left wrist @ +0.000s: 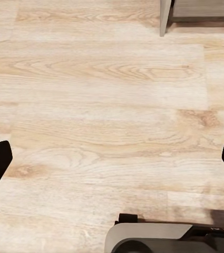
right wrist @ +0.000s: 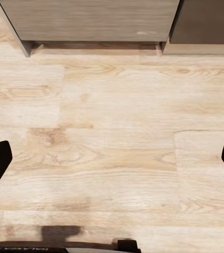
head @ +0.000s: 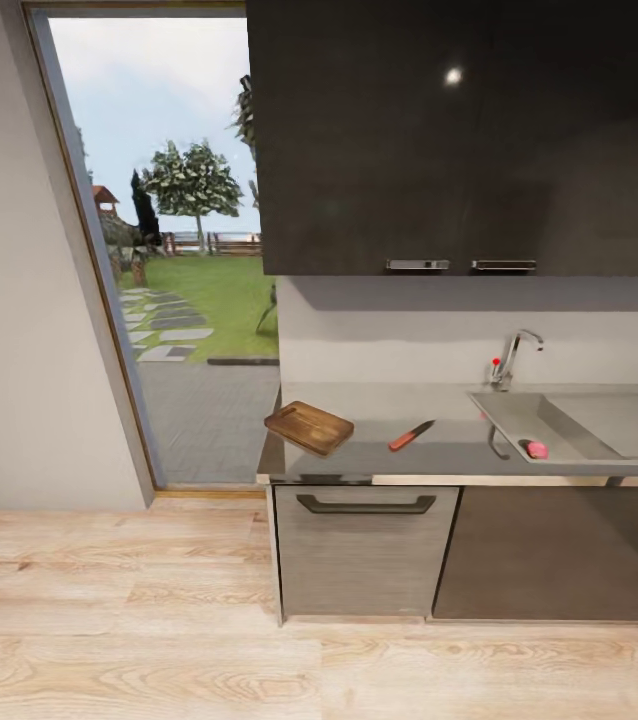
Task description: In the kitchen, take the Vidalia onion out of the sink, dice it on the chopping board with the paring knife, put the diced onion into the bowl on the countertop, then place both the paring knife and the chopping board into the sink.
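In the head view a grey countertop runs rightward from a doorway. A brown chopping board lies at its left end. The paring knife, red-handled with a dark blade, lies to the board's right. Further right is the steel sink with a chrome tap. The pink Vidalia onion sits in the basin near its front edge. The bowl is out of view. My left gripper and my right gripper each hang open over the wooden floor, with nothing between the fingers.
Dark wall cabinets hang above the counter. Below it is a drawer front with a handle and a dark cabinet door. An open glass doorway to a garden is left of the counter. Light wooden floor lies between me and the cabinets.
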Motion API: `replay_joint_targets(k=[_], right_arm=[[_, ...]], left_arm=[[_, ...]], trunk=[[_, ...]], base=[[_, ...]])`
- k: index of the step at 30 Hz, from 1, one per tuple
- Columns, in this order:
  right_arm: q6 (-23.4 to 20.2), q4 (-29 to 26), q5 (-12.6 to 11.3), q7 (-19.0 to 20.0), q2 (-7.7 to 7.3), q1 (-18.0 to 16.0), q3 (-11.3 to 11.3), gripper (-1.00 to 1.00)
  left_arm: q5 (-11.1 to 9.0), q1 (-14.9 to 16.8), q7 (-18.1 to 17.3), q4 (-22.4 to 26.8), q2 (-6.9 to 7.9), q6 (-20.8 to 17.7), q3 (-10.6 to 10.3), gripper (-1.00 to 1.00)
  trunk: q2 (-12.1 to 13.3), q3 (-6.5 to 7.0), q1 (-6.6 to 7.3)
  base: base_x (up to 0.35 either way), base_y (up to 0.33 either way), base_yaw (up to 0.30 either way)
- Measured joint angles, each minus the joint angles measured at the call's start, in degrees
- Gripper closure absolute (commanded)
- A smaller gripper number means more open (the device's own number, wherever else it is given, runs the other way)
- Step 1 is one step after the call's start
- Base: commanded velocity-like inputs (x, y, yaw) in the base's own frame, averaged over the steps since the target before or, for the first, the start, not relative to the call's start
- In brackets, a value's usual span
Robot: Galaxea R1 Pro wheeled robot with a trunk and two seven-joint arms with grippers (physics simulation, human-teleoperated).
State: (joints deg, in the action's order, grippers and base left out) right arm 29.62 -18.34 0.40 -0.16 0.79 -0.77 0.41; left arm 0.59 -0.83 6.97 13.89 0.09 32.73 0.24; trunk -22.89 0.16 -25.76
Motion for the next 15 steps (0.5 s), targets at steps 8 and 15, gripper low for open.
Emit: replay_joint_targets(k=[8,15], right_arm=[[0.0,0.0,0.0,0.0,0.00,0.0,0.0,-1.00],[0.0,0.0,0.0,0.0,-0.01,0.0,0.0,-1.00]], left_arm=[[0.0,0.0,0.0,0.0,0.00,0.0,0.0,-1.00],[0.0,0.0,0.0,0.0,-0.01,0.0,0.0,-1.00]], trunk=[[0.0,0.00,0.00],[0.0,0.01,-0.02]], base=[[-0.001,0.000,0.000],[-0.147,0.000,0.000]])
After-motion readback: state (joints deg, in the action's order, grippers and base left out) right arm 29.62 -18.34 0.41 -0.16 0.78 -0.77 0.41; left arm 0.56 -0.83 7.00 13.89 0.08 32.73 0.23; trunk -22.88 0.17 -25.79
